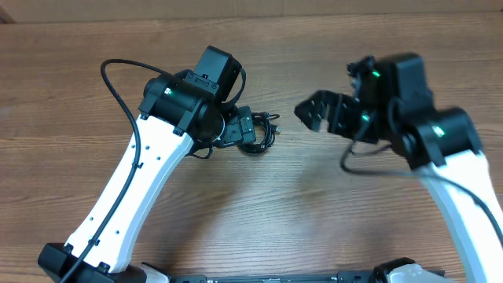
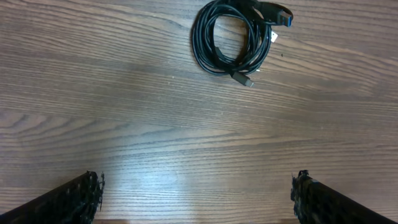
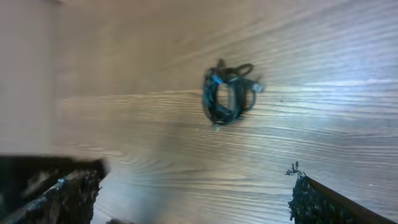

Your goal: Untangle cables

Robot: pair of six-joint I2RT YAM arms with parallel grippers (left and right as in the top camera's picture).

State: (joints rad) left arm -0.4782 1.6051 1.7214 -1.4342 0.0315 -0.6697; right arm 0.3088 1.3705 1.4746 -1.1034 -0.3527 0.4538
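The cables (image 1: 263, 135) are thin black cords wound into one small coiled bundle on the wooden table, partly hidden by my left gripper in the overhead view. The bundle is cut off by the top edge of the left wrist view (image 2: 235, 36), with small plug ends sticking out, and blurred in the right wrist view (image 3: 227, 94). My left gripper (image 1: 245, 130) is open and empty, hovering just left of the bundle. My right gripper (image 1: 313, 112) is open and empty, a short way to the right of the bundle.
The wooden table (image 1: 314, 204) spreads all round the bundle. Thicker black cables run along both white arms (image 1: 118, 86). A paler strip lies along the table's far edge (image 1: 251, 8).
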